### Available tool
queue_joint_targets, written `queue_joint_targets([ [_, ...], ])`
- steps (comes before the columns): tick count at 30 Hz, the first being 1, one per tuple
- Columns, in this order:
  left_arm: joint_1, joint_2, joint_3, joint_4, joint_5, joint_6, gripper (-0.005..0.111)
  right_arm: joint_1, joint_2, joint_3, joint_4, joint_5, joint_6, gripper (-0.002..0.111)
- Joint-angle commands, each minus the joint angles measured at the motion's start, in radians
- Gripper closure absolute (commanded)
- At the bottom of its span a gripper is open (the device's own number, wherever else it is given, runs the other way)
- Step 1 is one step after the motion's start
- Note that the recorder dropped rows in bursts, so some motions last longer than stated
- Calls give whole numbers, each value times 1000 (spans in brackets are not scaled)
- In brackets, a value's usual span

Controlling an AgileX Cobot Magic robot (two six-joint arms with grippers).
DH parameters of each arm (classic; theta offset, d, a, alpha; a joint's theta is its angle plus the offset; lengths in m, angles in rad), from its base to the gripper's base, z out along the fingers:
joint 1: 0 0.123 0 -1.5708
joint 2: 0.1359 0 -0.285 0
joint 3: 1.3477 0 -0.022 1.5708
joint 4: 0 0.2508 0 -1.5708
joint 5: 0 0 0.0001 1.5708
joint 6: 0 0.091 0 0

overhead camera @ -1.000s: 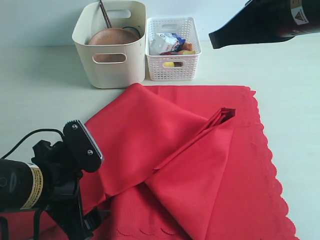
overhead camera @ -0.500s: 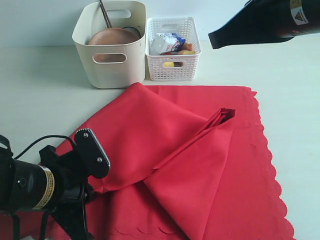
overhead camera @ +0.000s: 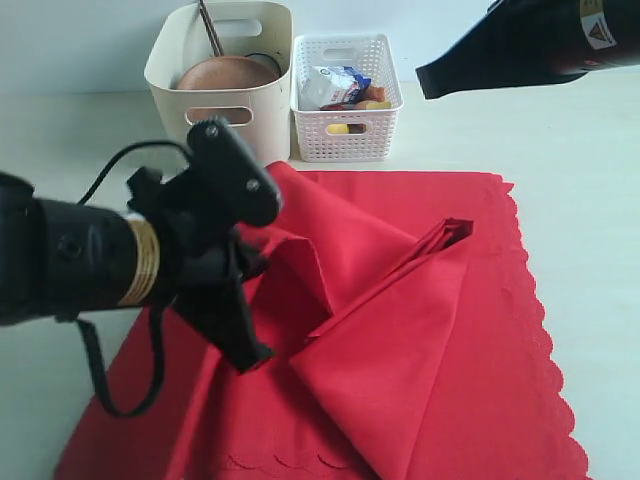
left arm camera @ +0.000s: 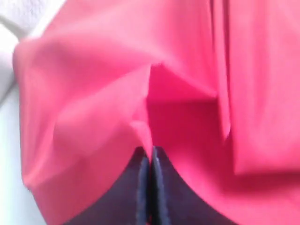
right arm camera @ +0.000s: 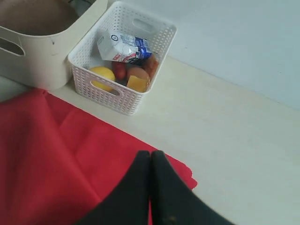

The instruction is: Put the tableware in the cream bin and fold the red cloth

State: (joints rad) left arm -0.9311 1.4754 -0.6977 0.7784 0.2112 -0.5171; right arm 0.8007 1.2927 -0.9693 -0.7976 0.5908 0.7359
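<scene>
The red cloth (overhead camera: 420,340) lies rumpled and partly folded over itself on the table. My left gripper (overhead camera: 248,352) is shut on a fold of its left part and holds that fold raised above the table. In the left wrist view the cloth (left arm camera: 93,93) fills the frame, pinched between the gripper's (left arm camera: 151,152) closed tips. My right gripper (overhead camera: 425,80) hovers shut and empty above the back right; under it shows the cloth's far corner (right arm camera: 56,154). The cream bin (overhead camera: 222,140) at the back holds a brown wooden plate (overhead camera: 225,72) and a dark utensil handle (overhead camera: 208,28).
A white lattice basket (overhead camera: 345,140) stands right of the bin, holding a milk carton (overhead camera: 330,85), a lemon (right arm camera: 103,75) and other food. Bare pale table lies left of the cloth and along its scalloped right edge (overhead camera: 535,310).
My left gripper closed on the cloth near the front left, then rose and moved back and to the right, dragging the left part of the cloth up. The right arm stayed still.
</scene>
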Motion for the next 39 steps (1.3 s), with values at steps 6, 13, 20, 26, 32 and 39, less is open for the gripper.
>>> queue_joint_targets([
  [6,-27,108,-431,-38,-12,18,107,0,2,5,-102,194,-10,108],
  [13,-52,284,-514,-60,-97,42,107,0,0,5,-170,304,50,108],
  [20,-59,404,-615,-64,-128,-42,107,0,0,5,-284,405,194,108],
  [26,-75,478,-639,-64,-230,-71,107,0,0,5,-418,524,315,108],
  [32,-90,593,-699,-66,-322,-98,107,0,0,5,-407,481,323,108],
  [39,-97,678,-782,-61,-303,-120,69,0,0,5,-392,469,323,108],
])
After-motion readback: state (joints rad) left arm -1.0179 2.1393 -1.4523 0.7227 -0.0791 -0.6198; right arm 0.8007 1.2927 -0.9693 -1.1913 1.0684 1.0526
